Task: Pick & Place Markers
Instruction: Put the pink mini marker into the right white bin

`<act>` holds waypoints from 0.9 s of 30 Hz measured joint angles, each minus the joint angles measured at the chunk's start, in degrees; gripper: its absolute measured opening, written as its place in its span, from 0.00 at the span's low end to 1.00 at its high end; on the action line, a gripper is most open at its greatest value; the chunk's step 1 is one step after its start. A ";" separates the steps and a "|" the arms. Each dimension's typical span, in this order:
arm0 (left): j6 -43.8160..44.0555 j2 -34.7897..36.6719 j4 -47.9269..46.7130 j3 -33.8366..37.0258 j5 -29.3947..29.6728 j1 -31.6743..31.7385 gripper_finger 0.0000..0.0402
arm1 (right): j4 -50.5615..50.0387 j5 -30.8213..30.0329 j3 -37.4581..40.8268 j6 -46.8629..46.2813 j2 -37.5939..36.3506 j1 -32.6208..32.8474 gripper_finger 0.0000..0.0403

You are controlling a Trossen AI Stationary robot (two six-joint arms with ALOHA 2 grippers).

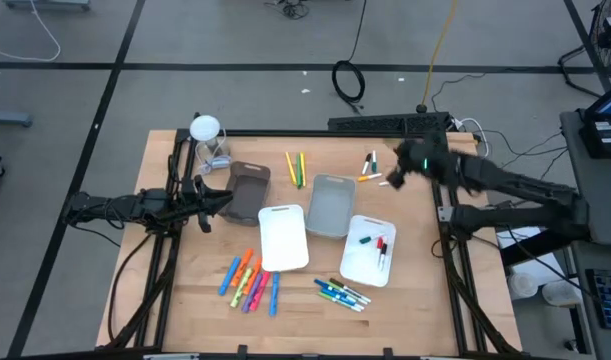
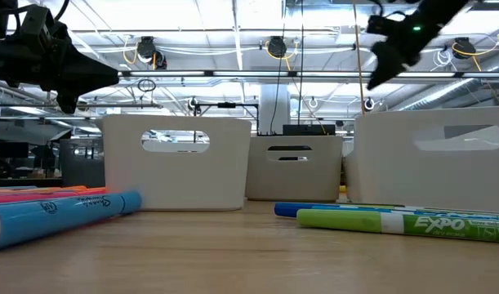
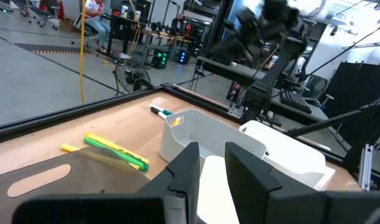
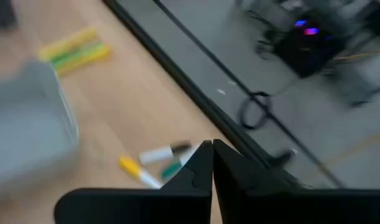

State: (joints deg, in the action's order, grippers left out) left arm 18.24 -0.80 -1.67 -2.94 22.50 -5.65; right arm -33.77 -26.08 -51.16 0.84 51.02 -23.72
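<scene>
A: Right gripper (image 1: 393,175), as I read it from my station: fingers pressed together on nothing, poised above the loose markers (image 1: 371,167) near the table's far edge. In the right wrist view the closed tips (image 4: 211,149) sit over a white, a green and a yellow-tipped marker (image 4: 153,163) lying close together.

B: And the risk?

A: If I descend with the fingers together, they push the sticks instead of straddling one; round barrels roll, possibly toward the table edge (image 4: 177,78) just beside them. Opening over the cluster may catch two at once.

B: The left side?

A: Left gripper (image 1: 222,201) hovers at the brown tray (image 1: 250,190), its fingers (image 3: 186,168) a narrow gap apart, nothing visibly between them. Other markers lie well apart: yellow-green trio (image 1: 296,166), orange-pink-blue group (image 1: 249,280), blue-green group (image 1: 342,293), and some inside the right white tray (image 1: 357,268).
</scene>
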 joint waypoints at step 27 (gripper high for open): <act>0.01 0.00 -0.03 0.01 0.00 0.00 0.20 | -4.28 32.14 3.92 25.59 23.83 -22.07 0.50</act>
State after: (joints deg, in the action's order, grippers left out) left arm 18.25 -0.80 -1.70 -2.93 22.50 -5.65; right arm -38.04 6.07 -47.24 26.44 74.84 -45.79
